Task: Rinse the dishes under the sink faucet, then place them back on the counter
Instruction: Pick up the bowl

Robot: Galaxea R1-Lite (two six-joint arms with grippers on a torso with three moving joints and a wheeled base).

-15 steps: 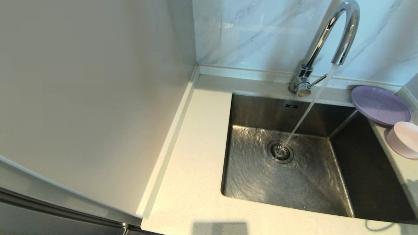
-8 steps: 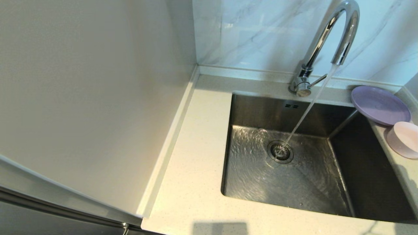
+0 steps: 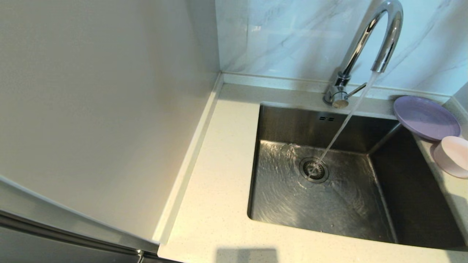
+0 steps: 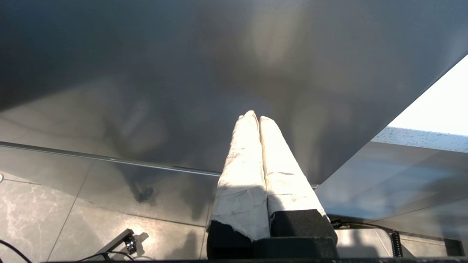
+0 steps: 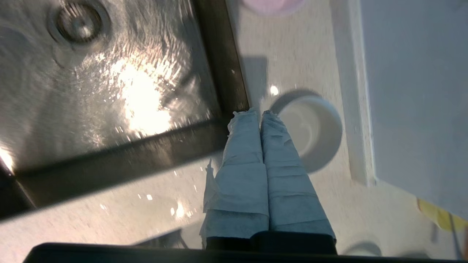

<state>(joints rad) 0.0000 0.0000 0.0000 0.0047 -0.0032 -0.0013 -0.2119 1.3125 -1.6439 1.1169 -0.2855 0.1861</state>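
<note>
Water runs from the chrome faucet (image 3: 380,40) onto the drain strainer (image 3: 313,170) of the steel sink (image 3: 278,124). On the counter (image 3: 219,175) right of the basin sit the lilac plate (image 3: 426,117) and the pink bowl (image 3: 453,155). The grey-white bowl (image 5: 314,133) shows only in the right wrist view, upright on the counter (image 5: 299,51) by the basin's corner. My right gripper (image 5: 256,111) hovers above it, shut and empty. The pink bowl (image 5: 272,4) peeks in at that view's edge. My left gripper (image 4: 255,116) is shut, empty, parked low beside a grey panel.
A large pale panel (image 3: 102,109) fills the left of the head view. The marble-veined wall (image 3: 285,33) stands behind the faucet. A raised ledge (image 5: 356,95) borders the counter close beside the grey-white bowl. Neither arm shows in the head view.
A thin shadow at the head view's lower right edge has gone. Water keeps running; the plate and pink bowl have not moved.
</note>
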